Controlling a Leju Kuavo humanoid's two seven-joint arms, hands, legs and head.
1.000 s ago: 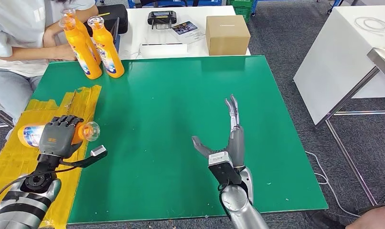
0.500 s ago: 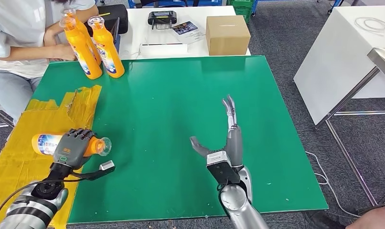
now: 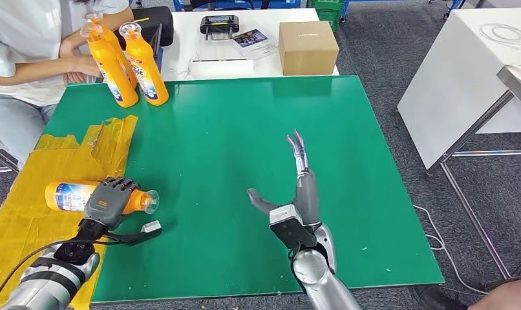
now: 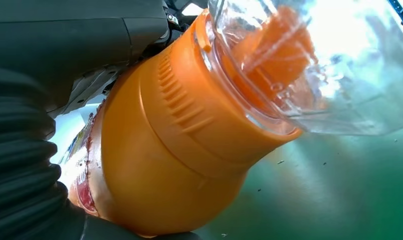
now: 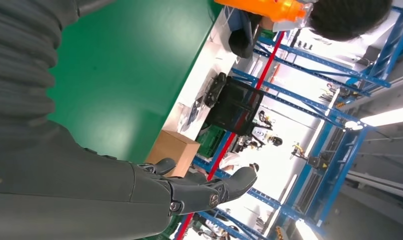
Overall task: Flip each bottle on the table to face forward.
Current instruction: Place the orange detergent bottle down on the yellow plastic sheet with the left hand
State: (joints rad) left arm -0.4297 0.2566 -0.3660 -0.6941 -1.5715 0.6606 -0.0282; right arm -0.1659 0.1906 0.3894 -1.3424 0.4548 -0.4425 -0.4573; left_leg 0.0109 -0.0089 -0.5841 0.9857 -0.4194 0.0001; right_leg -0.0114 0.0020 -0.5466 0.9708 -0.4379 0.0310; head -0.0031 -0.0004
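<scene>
Green matting (image 3: 245,129) covered the table, yellow tape (image 3: 25,213) along its left edge. Over that tape's inner border the left hand (image 3: 109,201) gripped a lying orange bottle (image 3: 70,196), its long axis crosswise, cap toward the open, empty right hand (image 3: 290,194), well apart.

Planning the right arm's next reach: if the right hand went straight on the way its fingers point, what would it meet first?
Likely nothing soon. The right hand points up the bare green table; the cardboard box on the white table lies roughly ahead, though depth is unclear.
</scene>
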